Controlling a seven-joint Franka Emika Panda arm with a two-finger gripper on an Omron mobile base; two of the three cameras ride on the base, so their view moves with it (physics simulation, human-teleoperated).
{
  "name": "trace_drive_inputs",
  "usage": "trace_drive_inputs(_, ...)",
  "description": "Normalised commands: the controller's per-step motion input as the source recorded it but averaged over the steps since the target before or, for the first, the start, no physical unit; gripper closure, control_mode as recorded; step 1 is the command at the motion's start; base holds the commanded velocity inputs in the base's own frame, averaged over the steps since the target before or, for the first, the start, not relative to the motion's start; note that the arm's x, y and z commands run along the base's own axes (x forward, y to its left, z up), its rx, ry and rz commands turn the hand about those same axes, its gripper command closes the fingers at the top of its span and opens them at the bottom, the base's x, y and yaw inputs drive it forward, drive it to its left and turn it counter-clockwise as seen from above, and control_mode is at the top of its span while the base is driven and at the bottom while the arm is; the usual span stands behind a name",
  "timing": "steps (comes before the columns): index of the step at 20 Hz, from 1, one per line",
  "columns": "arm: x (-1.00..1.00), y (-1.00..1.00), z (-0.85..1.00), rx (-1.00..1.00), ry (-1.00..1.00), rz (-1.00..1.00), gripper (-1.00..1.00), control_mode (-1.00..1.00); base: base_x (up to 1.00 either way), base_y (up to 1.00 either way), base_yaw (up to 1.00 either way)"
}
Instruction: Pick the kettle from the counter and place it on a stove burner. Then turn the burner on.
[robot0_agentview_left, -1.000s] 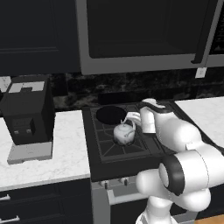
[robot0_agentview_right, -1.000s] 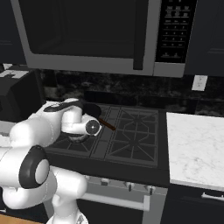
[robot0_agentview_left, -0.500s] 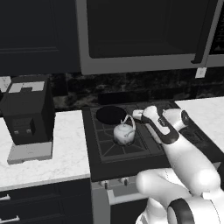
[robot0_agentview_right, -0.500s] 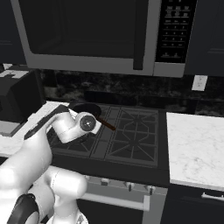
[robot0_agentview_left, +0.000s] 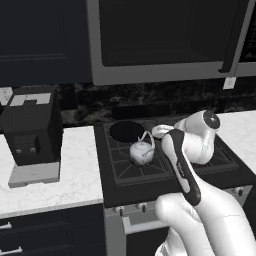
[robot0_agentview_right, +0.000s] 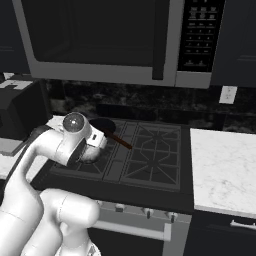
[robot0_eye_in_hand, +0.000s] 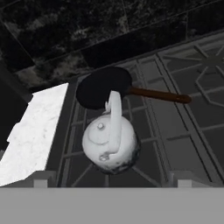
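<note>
Sitting upright on front-left stove burner: one kettle, handle arched up. One black pan touching-close at kettle's 12 o'clock in hand view, brown handle running to 3 o'clock. Three grate sections counted in right base view. Gripper hovering over kettle, fingers apart, clamping nothing. One coffee machine on counter at 9 o'clock, well apart.
</note>
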Motion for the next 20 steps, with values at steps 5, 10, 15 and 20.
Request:
trace_drive_inputs(5, -0.97, 0.04, 0.08, -0.27, 0.03, 0.00, -1.00, -1.00, 0.00, 0.00, 0.00)
trace_drive_inputs(10, -1.00, 0.18, 0.00, -0.24, -0.04, -0.02, -1.00, -1.00, 0.00, 0.00, 0.00)
trace_drive_inputs(15, -0.88, 0.42, 0.00, -0.17, -0.14, -0.02, -1.00, -1.00, 0.00, 0.00, 0.00)
trace_drive_inputs(20, -0.64, 0.54, -0.04, -0.13, -0.20, -0.03, -1.00, -1.00, 0.00, 0.00, 0.00)
